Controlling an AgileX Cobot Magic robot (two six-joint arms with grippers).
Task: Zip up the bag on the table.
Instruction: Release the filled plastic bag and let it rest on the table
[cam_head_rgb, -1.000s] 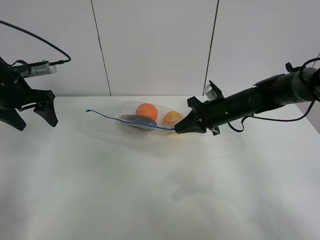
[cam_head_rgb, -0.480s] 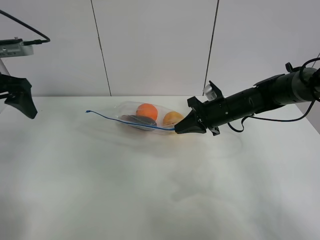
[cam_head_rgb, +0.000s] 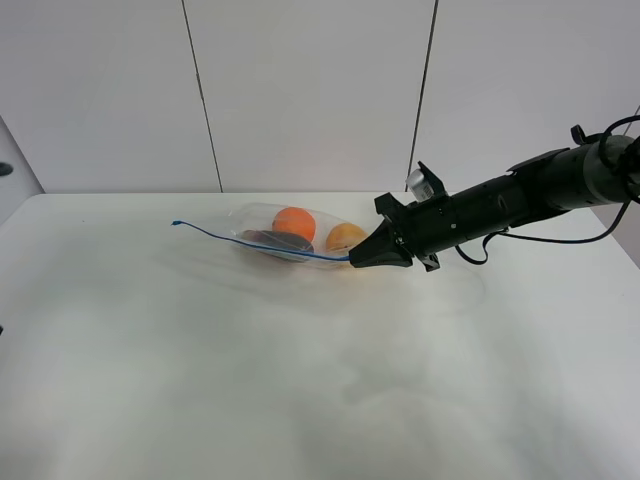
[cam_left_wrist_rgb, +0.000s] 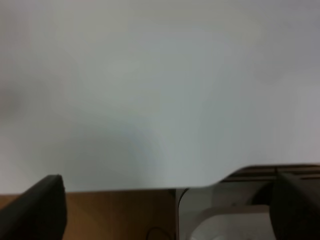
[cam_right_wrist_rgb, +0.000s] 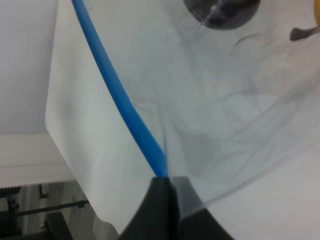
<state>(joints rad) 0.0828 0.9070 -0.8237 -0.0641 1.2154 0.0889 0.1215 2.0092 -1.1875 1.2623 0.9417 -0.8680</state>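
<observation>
The bag (cam_head_rgb: 290, 236) lies on the table (cam_head_rgb: 300, 390), toward the back, clear plastic with an orange (cam_head_rgb: 294, 222), a yellow pear (cam_head_rgb: 345, 237) and a dark eggplant (cam_head_rgb: 274, 240) inside. Its blue zipper strip (cam_head_rgb: 260, 245) runs along the near edge. My right gripper (cam_head_rgb: 356, 259) is shut on the right end of that strip. The right wrist view shows the strip (cam_right_wrist_rgb: 117, 95) running into the pinched right gripper (cam_right_wrist_rgb: 169, 181). My left gripper (cam_left_wrist_rgb: 167, 210) is out of the high view. In its wrist view its fingers (cam_left_wrist_rgb: 45, 207) stand wide apart over the table (cam_left_wrist_rgb: 150, 100), holding nothing.
White wall panels (cam_head_rgb: 310, 90) rise behind the table. The right arm (cam_head_rgb: 520, 200) stretches in from the right with a cable hanging off it. In the left wrist view the table's edge (cam_left_wrist_rgb: 125, 189) borders brown floor (cam_left_wrist_rgb: 110, 215).
The left arm has swung away to the left and left the high view. The right gripper and the bag have stayed put.
</observation>
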